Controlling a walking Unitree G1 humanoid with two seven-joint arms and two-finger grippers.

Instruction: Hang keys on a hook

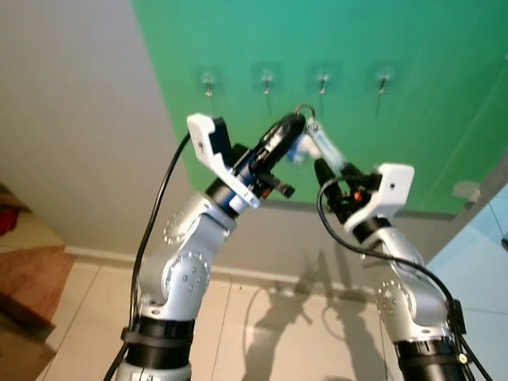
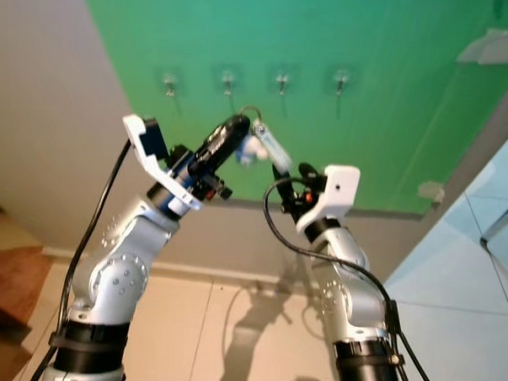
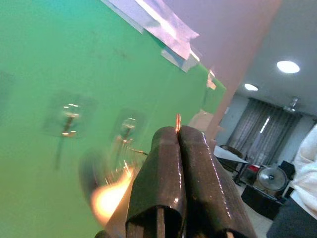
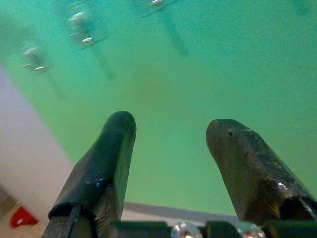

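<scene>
In the left eye view, the left gripper (image 1: 300, 121) is raised toward the green wall (image 1: 419, 107), its fingers clenched on the key ring (image 1: 302, 111), below the four hooks (image 1: 322, 80) at 12 o'clock. The right gripper (image 1: 322, 149) sits just beside it at 4 o'clock.

The left wrist view adds the pinched metal sliver (image 3: 178, 122).

The right wrist view shows its fingers (image 4: 106, 158) released, apart.

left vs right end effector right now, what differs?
The left end effector is shut, pinching the key ring; the right end effector is open with nothing between its fingers. The left sits higher, nearer the hooks; the right is lower, beside it. Both are raised toward the green wall.
</scene>
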